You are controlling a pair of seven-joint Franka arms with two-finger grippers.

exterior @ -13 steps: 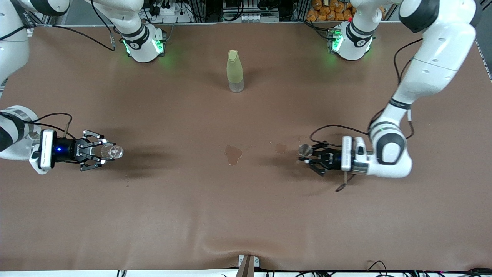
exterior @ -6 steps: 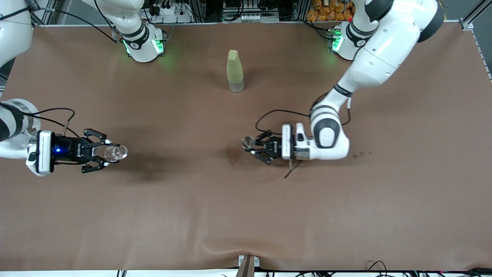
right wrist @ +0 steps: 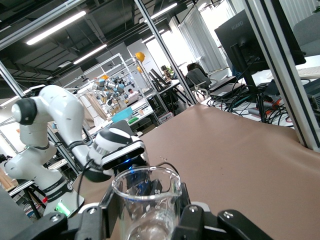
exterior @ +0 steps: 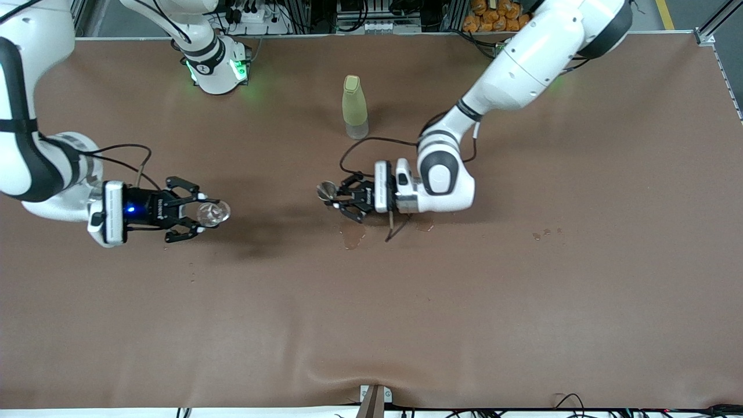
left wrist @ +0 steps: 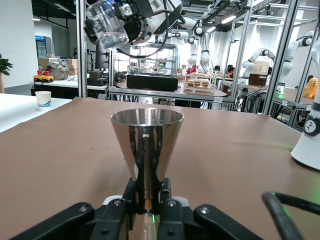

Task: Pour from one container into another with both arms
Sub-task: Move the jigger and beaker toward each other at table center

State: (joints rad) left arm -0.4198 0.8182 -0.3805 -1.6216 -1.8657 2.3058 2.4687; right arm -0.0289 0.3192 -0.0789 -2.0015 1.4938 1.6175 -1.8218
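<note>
One cup [exterior: 212, 213], one jigger [exterior: 327, 190], one bottle [exterior: 354, 106]

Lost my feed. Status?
Left hand shut on jigger, upright. Right hand shut on glass cup. Both aloft, apart. Bottle clear.

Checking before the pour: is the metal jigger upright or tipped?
Upright. In the left wrist view the jigger stands straight, round rim level on top, waist clamped in the left gripper.

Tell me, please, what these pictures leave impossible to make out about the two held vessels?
- Glass cup: its base is cut off by the right wrist view's edge and hidden by the right gripper; any liquid inside cannot be told.
- Jigger: its lower cone is hidden by the left gripper in the left wrist view; its inside is unseen.
</note>
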